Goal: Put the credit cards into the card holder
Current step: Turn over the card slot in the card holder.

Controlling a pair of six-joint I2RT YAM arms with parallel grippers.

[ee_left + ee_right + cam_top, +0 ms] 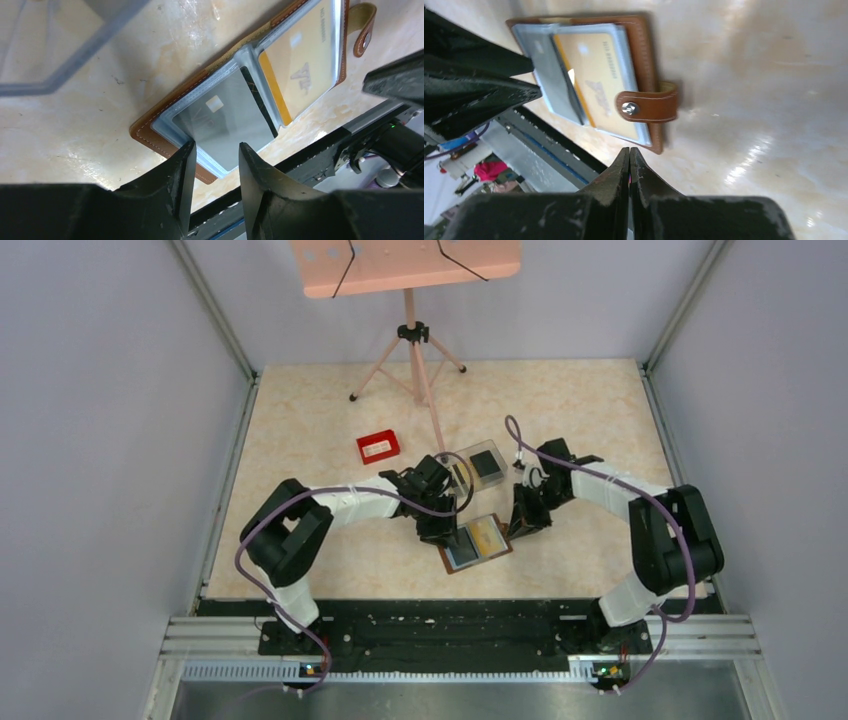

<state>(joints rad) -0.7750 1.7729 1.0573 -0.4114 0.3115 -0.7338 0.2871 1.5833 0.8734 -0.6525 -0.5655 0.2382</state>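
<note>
Beige tabletop (pixel 75 130) holds the card holder (pixel 145 137), corner hidden behind parted left jaws; right jaws closed.

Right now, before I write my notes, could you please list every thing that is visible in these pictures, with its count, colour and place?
card holder: one, brown leather, lying open on the table between the two grippers
yellow card: one, tan-yellow, in a clear sleeve of the holder, on the strap side
grey-blue card: one, in the neighbouring sleeve; a dark edge beside it may be another card
clear box: one, transparent, something black inside, behind the holder
red tray: one, left of the box
tripod: one, pink legs, at the far end, carrying a pink board
table: one, beige marbled
left gripper: black, open, at the holder's edge
right gripper: black, shut, empty, near the strap
</note>
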